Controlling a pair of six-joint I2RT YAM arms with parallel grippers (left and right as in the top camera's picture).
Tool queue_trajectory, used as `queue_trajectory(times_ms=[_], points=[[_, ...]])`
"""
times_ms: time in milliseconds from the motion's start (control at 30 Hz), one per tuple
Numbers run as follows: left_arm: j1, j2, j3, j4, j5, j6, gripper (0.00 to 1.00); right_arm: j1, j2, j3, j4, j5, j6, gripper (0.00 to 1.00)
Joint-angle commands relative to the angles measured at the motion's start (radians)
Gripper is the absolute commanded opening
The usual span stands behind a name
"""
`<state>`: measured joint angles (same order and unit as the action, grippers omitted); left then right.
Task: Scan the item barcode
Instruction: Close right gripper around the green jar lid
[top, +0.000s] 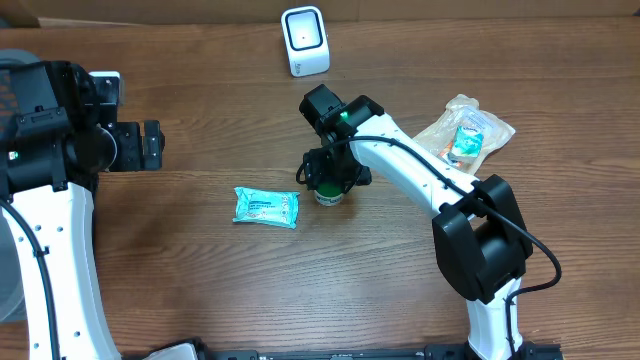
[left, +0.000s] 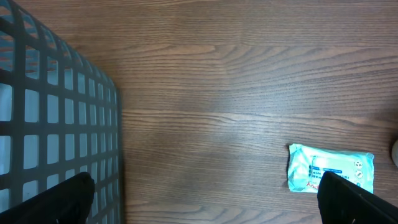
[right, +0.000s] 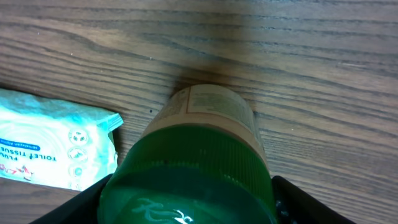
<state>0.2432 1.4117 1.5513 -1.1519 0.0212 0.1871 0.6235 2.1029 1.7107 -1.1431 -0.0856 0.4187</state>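
Lifting cleanly matters now: the right gripper straddles the green-capped jar at the middle of the counter, so close on it, raise it straight, then turn its label toward the scanner at twelve o'clock. The left gripper, at nine o'clock, hangs wide open.

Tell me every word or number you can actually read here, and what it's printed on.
"TOILET TISSUE": on the turquoise packet, upside down in the right wrist view.
"FLUS": same packet, the rest cut off by the picture's edge.
Label on the bottle: print too blurred to read.
green cap: raised marks, unreadable.
snack bag and white scanner: nothing legible.
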Motion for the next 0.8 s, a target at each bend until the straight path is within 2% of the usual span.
queue_trajectory(times_ms=[0, 767], points=[[0.005, -0.011, 0.018, 0.003, -0.003, 0.015, 1.00, 0.006, -0.008, -0.006, 0.005, 0.017, -0.003, 0.72], [0.005, -0.011, 0.018, 0.003, -0.003, 0.015, 1.00, 0.006, -0.008, -0.049, 0.061, 0.029, -0.005, 0.77]])
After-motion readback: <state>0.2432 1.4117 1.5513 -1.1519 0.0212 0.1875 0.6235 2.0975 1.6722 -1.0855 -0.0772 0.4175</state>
